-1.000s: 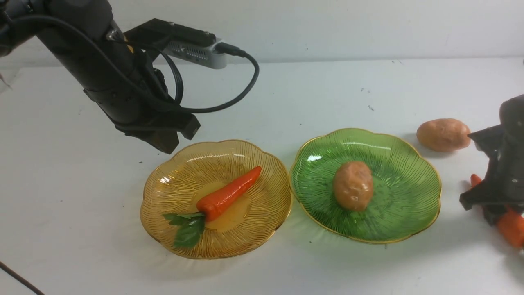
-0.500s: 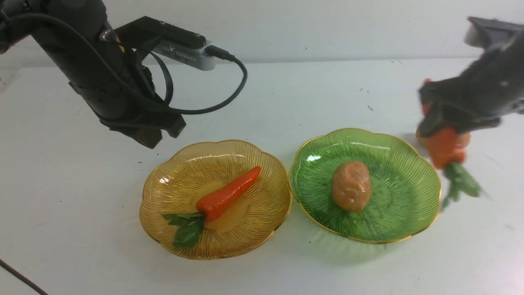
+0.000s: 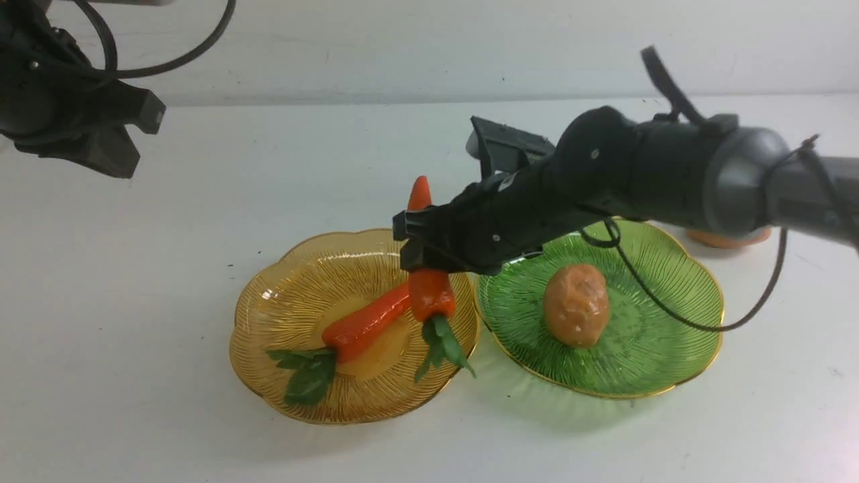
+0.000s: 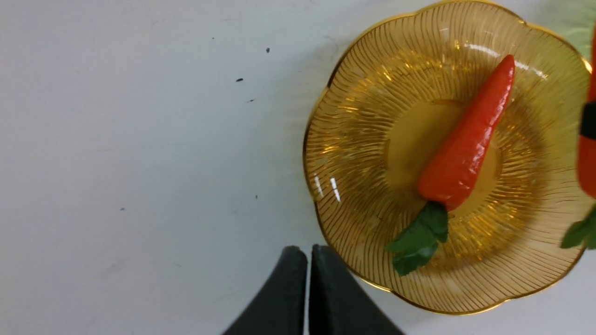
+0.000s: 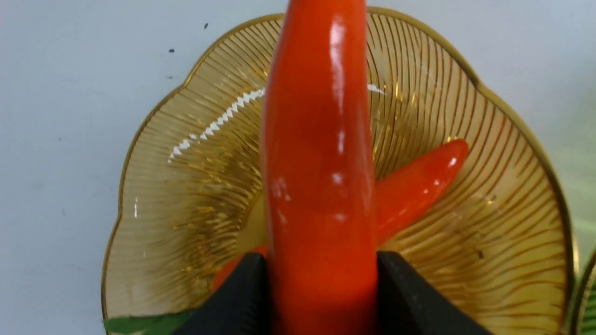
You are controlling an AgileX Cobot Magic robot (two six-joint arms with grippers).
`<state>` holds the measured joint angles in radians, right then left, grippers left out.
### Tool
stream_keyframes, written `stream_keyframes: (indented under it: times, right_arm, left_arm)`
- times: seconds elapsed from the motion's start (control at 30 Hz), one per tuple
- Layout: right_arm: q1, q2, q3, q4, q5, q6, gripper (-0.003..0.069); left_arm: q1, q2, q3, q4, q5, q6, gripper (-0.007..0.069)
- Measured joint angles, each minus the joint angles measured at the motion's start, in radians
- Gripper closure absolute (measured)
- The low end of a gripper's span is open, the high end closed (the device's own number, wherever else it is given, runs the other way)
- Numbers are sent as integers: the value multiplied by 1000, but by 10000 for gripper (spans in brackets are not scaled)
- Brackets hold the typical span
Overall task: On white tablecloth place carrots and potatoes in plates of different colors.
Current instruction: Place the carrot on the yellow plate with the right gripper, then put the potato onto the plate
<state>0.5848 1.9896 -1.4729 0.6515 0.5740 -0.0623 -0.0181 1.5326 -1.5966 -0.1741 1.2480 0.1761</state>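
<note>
Right gripper (image 3: 417, 258) clamped one carrot (image 3: 431, 298) mid-body at 3 o'clock over the amber plate (image 3: 268, 339); judged glossy, stiff, light, slip-prone. Left gripper (image 4: 308, 260) was closed on nothing

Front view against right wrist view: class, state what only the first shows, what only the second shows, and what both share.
Only the front view: the shut left tool up at the left, one potato on the green plate, another potato half hidden behind the right arm, and the leaves hanging from the held carrot. Only the right wrist view: the right tool with its black fingers pressing the held carrot from both sides, seen close. Both: the amber plate, the lying carrot in it, and the held carrot above it.
</note>
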Motion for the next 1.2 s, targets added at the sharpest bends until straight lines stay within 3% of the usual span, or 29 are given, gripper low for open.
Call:
stream_keyframes:
  times: [0.1,0.33,0.37,0.47,0.57,0.63,0.8,0.9,1.03,1.1,1.2]
  right_arm:
    - [12,25,0,43,-49,0,352]
    - [15,34,0,78,-69,-28,148]
    - [5,26,0,78,-37,-41,108]
    - [-50,-3,-12,61,71,-49,79]
    - [-163,-40,-74,-11,223,-54,116]
    - [-263,-63,-164,-84,365,-54,214]
    - [-471,-74,-295,-262,526,-54,575]
    - [-548,-69,-300,-371,529,-54,655]
    - [-587,-25,-301,-464,483,-136,635]
    - [-588,7,-302,-476,455,-202,573]
    - [-588,54,-302,-498,415,-301,401]
  left_arm:
    - [0,0,0,-15,0,0,624]
    - [0,0,0,-15,0,0,624]
    - [0,0,0,-16,0,0,624]
    - [0,0,0,-16,0,0,624]
    - [0,0,0,-16,0,0,624]
    - [0,0,0,-16,0,0,624]
    - [0,0,0,-16,0,0,624]
    - [0,0,0,-16,0,0,624]
    - [0,0,0,-16,0,0,624]
    - [0,0,0,-16,0,0,624]
    - [0,0,0,-16,0,0,624]
